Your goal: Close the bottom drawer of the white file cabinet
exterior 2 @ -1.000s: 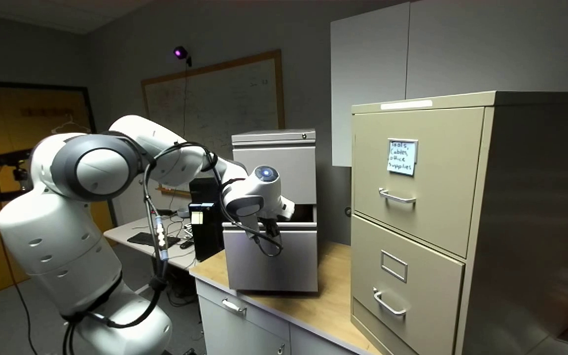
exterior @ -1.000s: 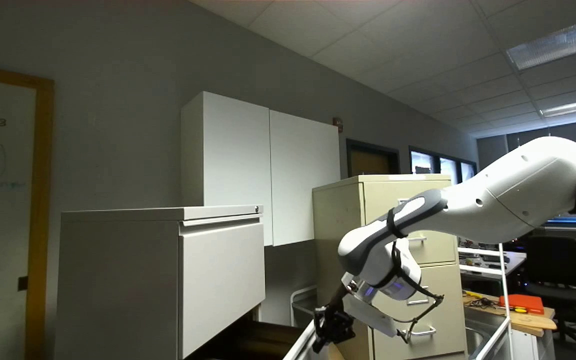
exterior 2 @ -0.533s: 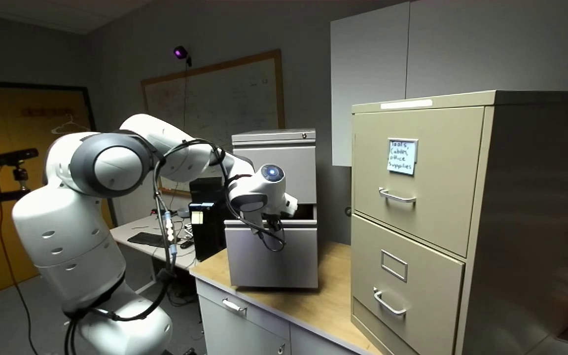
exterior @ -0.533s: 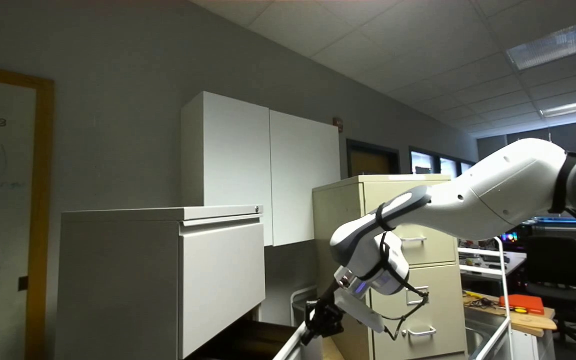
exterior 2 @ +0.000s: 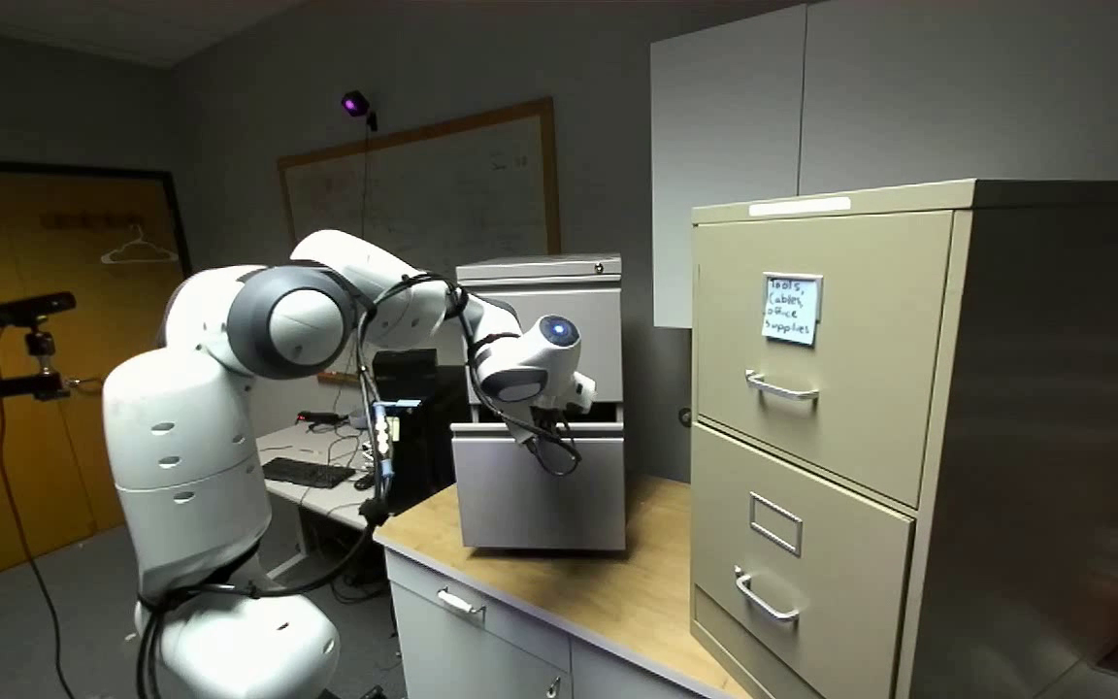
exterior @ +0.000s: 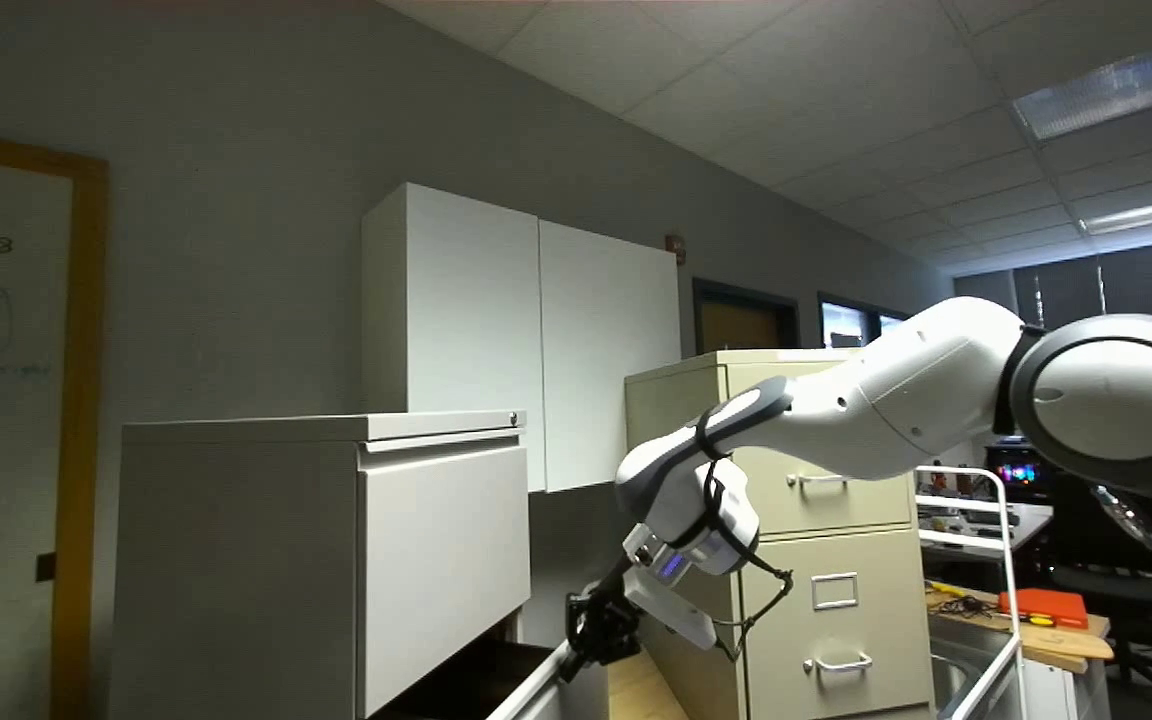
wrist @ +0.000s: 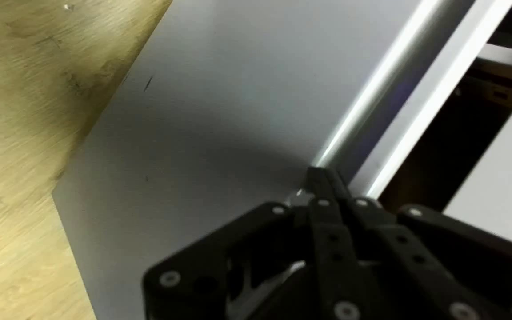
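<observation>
The white file cabinet [exterior: 236, 560] shows in both exterior views [exterior 2: 598, 340]. Its bottom drawer [exterior 2: 501, 495] is partly pulled out, with a dark gap above it. In an exterior view only the drawer's top edge [exterior: 528, 690] shows. In the wrist view the drawer's flat front [wrist: 220, 89] fills the middle. My gripper [wrist: 325, 171] is shut, fingertips together, at the lip along the drawer's top front edge; it appears to touch it, with nothing visibly held between the fingers. The gripper is also at the drawer edge in an exterior view [exterior: 571, 665]. The arm partly hides the upper drawer.
A beige cabinet [exterior 2: 811, 447] stands beside the white one, on the arm's far side in an exterior view [exterior: 826, 600]. White wall cupboards [exterior: 606, 350] hang behind. The cabinet stands on a wooden counter [exterior 2: 656, 544]. A desk with a keyboard [exterior 2: 307, 473] is behind the arm.
The bottom drawer has slid inward toward the cabinet, and the gap behind its edge has narrowed. My arm and shut gripper have moved with it, staying at its top edge.
</observation>
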Robot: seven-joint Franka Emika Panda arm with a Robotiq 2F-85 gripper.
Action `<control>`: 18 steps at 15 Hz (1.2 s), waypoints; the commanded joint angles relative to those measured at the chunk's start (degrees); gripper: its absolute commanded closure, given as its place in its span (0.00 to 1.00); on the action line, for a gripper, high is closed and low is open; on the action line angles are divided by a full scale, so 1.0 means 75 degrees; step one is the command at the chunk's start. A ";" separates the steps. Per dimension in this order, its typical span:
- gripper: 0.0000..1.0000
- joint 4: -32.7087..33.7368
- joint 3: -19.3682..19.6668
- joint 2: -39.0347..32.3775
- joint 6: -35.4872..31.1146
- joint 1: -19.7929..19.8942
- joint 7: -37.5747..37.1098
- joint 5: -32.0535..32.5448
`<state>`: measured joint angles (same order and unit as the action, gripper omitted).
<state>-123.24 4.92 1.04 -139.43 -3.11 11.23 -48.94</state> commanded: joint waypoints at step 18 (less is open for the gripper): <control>1.00 0.6734 -0.0630 -0.3614 0.2885 0.1082 -0.0553 0.0536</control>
<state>-79.65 0.91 -21.98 -120.34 3.37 10.03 -46.39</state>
